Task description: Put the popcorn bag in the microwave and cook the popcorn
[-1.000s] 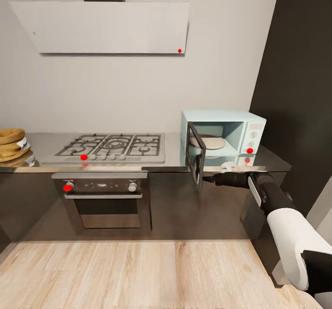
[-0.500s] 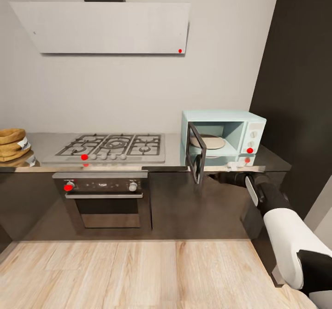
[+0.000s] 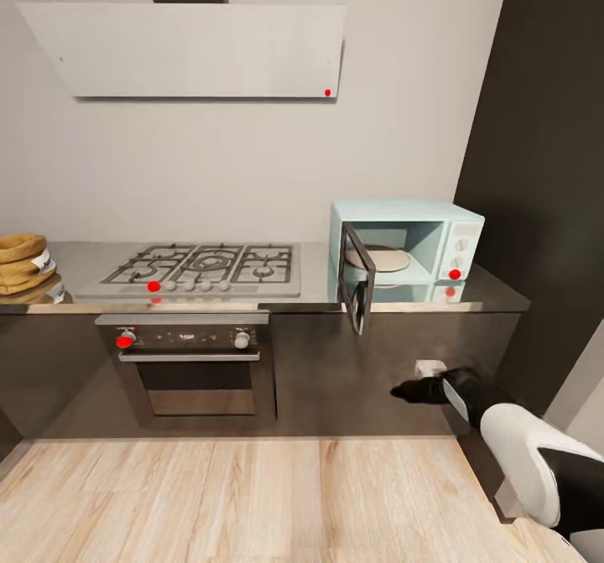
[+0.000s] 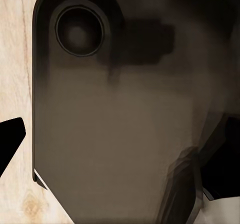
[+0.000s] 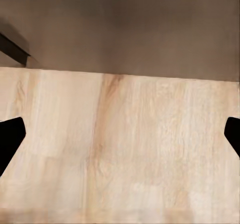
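Observation:
The pale mint-blue microwave [image 3: 408, 247] stands at the right end of the grey countertop [image 3: 315, 282]. Its dark glass door [image 3: 356, 284] is swung open and a round plate lies inside. Far left on the countertop sits the tan popcorn bag [image 3: 20, 263], cut by the picture's edge. My right gripper [image 3: 401, 393] hangs low in front of the dark cabinets, below and right of the door. Its black fingertips [image 5: 11, 141] stand wide apart over wooden floor, so the right gripper [image 5: 120, 136] is open and empty. The left gripper [image 4: 120, 144] is open, one fingertip [image 4: 10, 144] showing over my dark base.
A gas hob [image 3: 201, 268] is set into the countertop, with a built-in black-and-steel oven [image 3: 191, 367] below and a white hood [image 3: 189, 49] above. A tall dark cabinet [image 3: 545, 169] bounds the right side. Light wooden floor [image 3: 235, 496] stretches in front of the cabinets.
My right arm has dropped from countertop height beside the microwave door to low in front of the cabinets. The door stays open.

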Motion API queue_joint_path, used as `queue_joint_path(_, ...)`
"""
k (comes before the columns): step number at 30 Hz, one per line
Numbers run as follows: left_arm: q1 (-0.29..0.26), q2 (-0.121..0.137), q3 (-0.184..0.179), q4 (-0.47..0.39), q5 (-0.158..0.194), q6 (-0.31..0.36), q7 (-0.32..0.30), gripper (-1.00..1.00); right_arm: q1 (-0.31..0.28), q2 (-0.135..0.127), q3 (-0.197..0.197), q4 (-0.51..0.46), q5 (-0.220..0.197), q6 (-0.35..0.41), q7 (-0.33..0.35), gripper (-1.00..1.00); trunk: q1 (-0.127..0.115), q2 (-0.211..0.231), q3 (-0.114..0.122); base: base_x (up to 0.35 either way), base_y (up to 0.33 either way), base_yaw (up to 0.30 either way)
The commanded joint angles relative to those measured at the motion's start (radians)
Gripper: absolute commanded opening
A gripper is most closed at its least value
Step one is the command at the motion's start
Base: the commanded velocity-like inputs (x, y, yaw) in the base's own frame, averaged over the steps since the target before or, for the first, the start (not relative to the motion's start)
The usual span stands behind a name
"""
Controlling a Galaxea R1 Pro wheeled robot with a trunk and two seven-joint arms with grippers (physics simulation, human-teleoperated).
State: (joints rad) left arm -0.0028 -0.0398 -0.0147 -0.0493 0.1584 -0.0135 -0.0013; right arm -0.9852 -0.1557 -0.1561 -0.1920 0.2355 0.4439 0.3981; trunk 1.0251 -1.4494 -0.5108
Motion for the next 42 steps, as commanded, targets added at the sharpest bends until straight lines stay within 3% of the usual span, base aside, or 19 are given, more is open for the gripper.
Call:
queue_joint_path(1, 0.0, 0.0, -0.002, 0.0, 0.009, -0.001, 0.0, 1.0, 0.0, -0.011, -0.01, 0.117, 0.029, -0.076, 0.0, 1.0, 0.0, -0.001, -0.001, 0.0, 0.0, 0.0)
queue_joint_path(2, 0.0, 0.0, -0.002, 0.0, 0.009, -0.002, 0.0, 1.0, 0.028, -0.018, -0.01, 0.169, 0.039, -0.142, -0.013, 1.0, 0.0, -0.001, -0.001, 0.0, 0.0, 0.0)
queue_joint_path(4, 0.0, 0.0, -0.002, 0.0, 0.009, -0.002, 0.0, 1.0, 0.116, -0.022, -0.01, 0.202, 0.045, -0.19, -0.032, 1.0, 0.0, -0.001, -0.001, 0.0, 0.0, 0.0)
queue_joint_path(7, 0.0, 0.0, -0.001, 0.0, 0.009, -0.002, 0.0, 1.0, 0.347, -0.014, -0.01, 0.221, 0.051, -0.253, -0.072, 1.0, 0.0, -0.001, -0.001, 0.0, 0.0, 0.0)
queue_joint_path(9, 0.0, 0.0, -0.001, 0.001, 0.01, -0.002, 0.0, 1.0, 0.418, -0.01, -0.01, 0.224, 0.049, -0.309, -0.085, 1.0, 0.0, -0.001, -0.001, 0.0, 0.0, 0.0)
queue_joint_path(13, 0.0, 0.0, -0.001, 0.001, 0.01, -0.001, 0.001, 1.0, 0.677, -0.005, -0.017, 0.226, 0.034, -0.477, -0.11, 1.0, 0.0, -0.001, -0.001, 0.0, 0.0, 0.0)
queue_joint_path(15, 0.0, -0.001, -0.001, 0.0, 0.01, -0.002, 0.001, 1.0, 0.764, 0.001, -0.028, 0.227, -0.006, -0.539, -0.123, 1.0, 0.0, -0.001, -0.001, 0.0, 0.0, 0.0)
queue_joint_path(17, 0.0, -0.002, -0.001, 0.0, 0.01, -0.002, 0.001, 1.0, 0.847, 0.01, -0.035, 0.227, -0.081, -0.6, -0.13, 1.0, 0.0, -0.001, -0.001, 0.0, 0.0, 0.0)
queue_joint_path(20, 0.0, -0.002, -0.001, 0.0, 0.01, -0.002, 0.001, 1.0, 0.883, 0.012, -0.038, 0.227, -0.119, -0.627, -0.142, 1.0, 0.0, -0.001, -0.001, 0.0, 0.0, 0.0)
queue_joint_path(24, 0.0, -0.001, -0.001, 0.001, 0.01, -0.002, 0.001, 1.0, 0.89, 0.014, -0.038, 0.226, -0.123, -0.632, -0.161, 1.0, 0.0, -0.001, -0.001, 0.0, 0.0, 0.0)
queue_joint_path(29, 0.0, 0.0, -0.001, 0.001, 0.01, -0.002, 0.001, 1.0, 0.891, 0.013, -0.04, 0.227, -0.148, -0.624, -0.235, 1.0, 0.0, -0.001, -0.001, 0.0, 0.0, 0.06)
queue_joint_path(39, 0.0, 0.0, -0.001, 0.001, 0.01, -0.002, 0.001, 1.0, 0.892, 0.016, -0.039, 0.227, -0.15, -0.622, -0.248, 1.0, 0.0, -0.001, -0.001, 0.0, 0.0, 0.258)
queue_joint_path(42, 0.0, -0.001, -0.001, 0.001, 0.01, -0.002, 0.001, 1.0, 0.892, 0.018, -0.039, 0.227, -0.148, -0.623, -0.284, 1.0, 0.0, -0.001, -0.001, 0.0, 0.0, 0.269)
